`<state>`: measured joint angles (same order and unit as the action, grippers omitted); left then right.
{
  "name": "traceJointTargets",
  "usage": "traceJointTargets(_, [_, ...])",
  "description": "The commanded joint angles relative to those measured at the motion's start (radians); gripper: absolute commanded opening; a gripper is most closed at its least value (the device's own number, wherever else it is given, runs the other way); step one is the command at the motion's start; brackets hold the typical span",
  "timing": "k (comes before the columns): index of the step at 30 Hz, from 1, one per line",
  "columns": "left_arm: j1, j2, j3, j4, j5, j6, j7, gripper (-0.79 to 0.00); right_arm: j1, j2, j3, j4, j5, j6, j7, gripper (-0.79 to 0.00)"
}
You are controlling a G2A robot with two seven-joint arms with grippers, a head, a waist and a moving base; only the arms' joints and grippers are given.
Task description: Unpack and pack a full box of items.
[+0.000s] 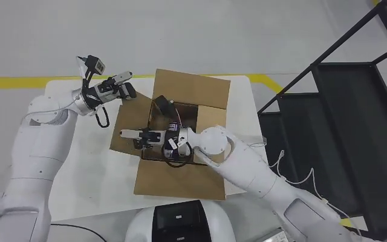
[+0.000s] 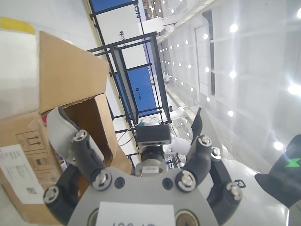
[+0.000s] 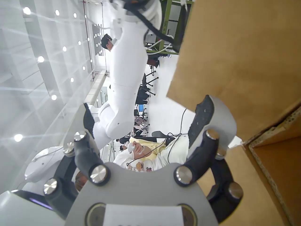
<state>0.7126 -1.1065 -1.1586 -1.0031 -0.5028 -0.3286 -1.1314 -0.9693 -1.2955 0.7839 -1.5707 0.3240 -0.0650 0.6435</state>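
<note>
An open cardboard box (image 1: 193,85) stands in the middle of the white table (image 1: 78,181), all flaps spread out. A dark item lies inside near its middle, partly hidden by the right arm. My left gripper (image 1: 126,83) hovers above the box's left flap at the far left corner, open and holding nothing; its fingers (image 2: 60,118) spread beside the box wall (image 2: 68,71). My right gripper (image 1: 126,134) reaches across the box to its left side, open and empty, with one finger (image 3: 204,114) close to a cardboard flap (image 3: 235,36).
A black metal stair frame (image 1: 326,103) stands right of the table. A yellow line (image 1: 18,81) runs along the floor behind. Bare table surface lies left of and in front of the box.
</note>
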Motion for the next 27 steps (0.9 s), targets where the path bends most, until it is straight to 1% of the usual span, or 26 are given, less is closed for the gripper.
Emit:
traceJointTargets(1, [0.000, 0.001, 0.001, 0.018, 0.025, 0.006, 0.020, 0.000, -0.064, 0.027, 0.106, -0.069, 0.041, -0.006, 0.043, 0.000])
traceJointTargets(4, [0.000, 0.003, 0.008, 0.041, 0.086, 0.032, 0.056, 0.000, -0.165, 0.063, 0.248, -0.162, 0.069, 0.000, 0.102, 0.000])
traceJointTargets(6, [-0.003, 0.006, 0.023, 0.052, 0.177, 0.063, 0.103, 0.000, -0.230, 0.083, 0.335, -0.220, 0.062, 0.008, 0.129, 0.000])
traceJointTargets(9, [0.010, 0.003, 0.046, 0.055, 0.216, 0.101, 0.125, 0.000, -0.313, 0.105, 0.434, -0.287, 0.041, 0.024, 0.150, 0.000])
traceJointTargets(12, [0.018, -0.003, 0.073, 0.063, 0.240, 0.126, 0.133, 0.000, -0.373, 0.118, 0.499, -0.327, 0.023, 0.035, 0.166, 0.000])
traceJointTargets(16, [0.007, -0.013, 0.112, 0.080, 0.269, 0.147, 0.112, 0.000, -0.416, 0.129, 0.545, -0.340, 0.004, 0.046, 0.179, 0.000])
traceJointTargets(20, [-0.022, -0.018, 0.139, 0.091, 0.322, 0.163, 0.100, 0.000, -0.432, 0.134, 0.558, -0.339, -0.003, 0.056, 0.186, 0.000])
traceJointTargets(23, [-0.052, -0.016, 0.132, 0.080, 0.335, 0.153, 0.070, 0.000, -0.437, 0.136, 0.559, -0.338, -0.005, 0.059, 0.197, 0.000])
traceJointTargets(27, [-0.096, -0.011, 0.114, 0.023, 0.326, 0.133, -0.002, 0.000, -0.436, 0.139, 0.559, -0.331, -0.008, 0.056, 0.210, 0.000])
